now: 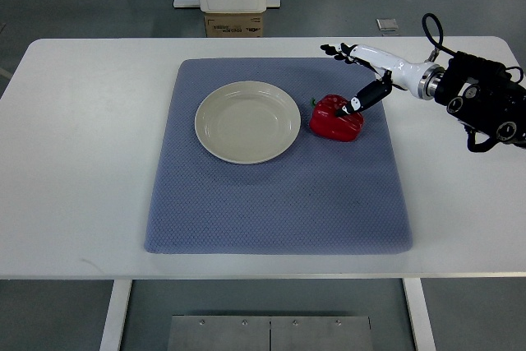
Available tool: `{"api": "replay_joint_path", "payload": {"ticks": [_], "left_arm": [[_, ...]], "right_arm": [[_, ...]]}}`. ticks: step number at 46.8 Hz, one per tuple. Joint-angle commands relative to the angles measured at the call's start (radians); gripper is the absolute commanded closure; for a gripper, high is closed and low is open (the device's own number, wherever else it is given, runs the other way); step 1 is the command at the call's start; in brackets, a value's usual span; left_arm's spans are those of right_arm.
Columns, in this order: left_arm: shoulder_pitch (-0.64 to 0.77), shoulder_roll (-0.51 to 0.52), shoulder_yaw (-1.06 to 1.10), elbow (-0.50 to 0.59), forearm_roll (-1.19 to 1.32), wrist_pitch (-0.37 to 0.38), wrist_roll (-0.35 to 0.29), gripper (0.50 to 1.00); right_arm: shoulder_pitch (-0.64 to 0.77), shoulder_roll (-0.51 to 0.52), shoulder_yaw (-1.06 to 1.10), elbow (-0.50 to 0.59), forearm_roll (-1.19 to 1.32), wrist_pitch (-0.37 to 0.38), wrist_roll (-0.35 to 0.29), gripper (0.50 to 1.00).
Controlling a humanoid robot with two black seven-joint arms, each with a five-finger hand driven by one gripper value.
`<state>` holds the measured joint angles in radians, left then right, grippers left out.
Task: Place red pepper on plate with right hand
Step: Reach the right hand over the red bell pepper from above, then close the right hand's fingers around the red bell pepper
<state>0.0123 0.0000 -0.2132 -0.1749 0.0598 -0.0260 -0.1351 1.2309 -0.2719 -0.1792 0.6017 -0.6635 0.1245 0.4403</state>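
right hand [359,71] reaches in from the right edge over the far right part of the blue mat [278,195]. fingers [333,50] are spread out flat pointing left, and the thumb [366,98] angles down with its dark tip touching the top of the red pepper [335,118]. hand is wide open, nothing gripped, just that thumb contact. pepper sits on the mat just to the right of the plate [247,122], close to its rim but not on it, green stem end facing the plate. plate is cream, round, bare inside, roughly mid mat toward the far side. mat lies on a white table [82,137]. beyond the table's far edge a cardboard box [234,24] shows on the floor under a white stand.
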Motion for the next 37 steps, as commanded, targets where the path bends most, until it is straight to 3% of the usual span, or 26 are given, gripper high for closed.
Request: {"api": "replay_joint_path", "payload": {"ticks": [1, 37], "left_arm": [[0.000, 0.000, 0.000, 0.000, 0.000, 0.000, 0.000, 0.500], [0.000, 0.000, 0.000, 0.000, 0.000, 0.000, 0.000, 0.500]], "right_arm": [[-0.004, 0.000, -0.009, 0.000, -0.002, 0.000, 0.000, 0.500], [-0.033, 0.026, -0.095, -0.008, -0.007, -0.016, -0.002, 0.546]]}}
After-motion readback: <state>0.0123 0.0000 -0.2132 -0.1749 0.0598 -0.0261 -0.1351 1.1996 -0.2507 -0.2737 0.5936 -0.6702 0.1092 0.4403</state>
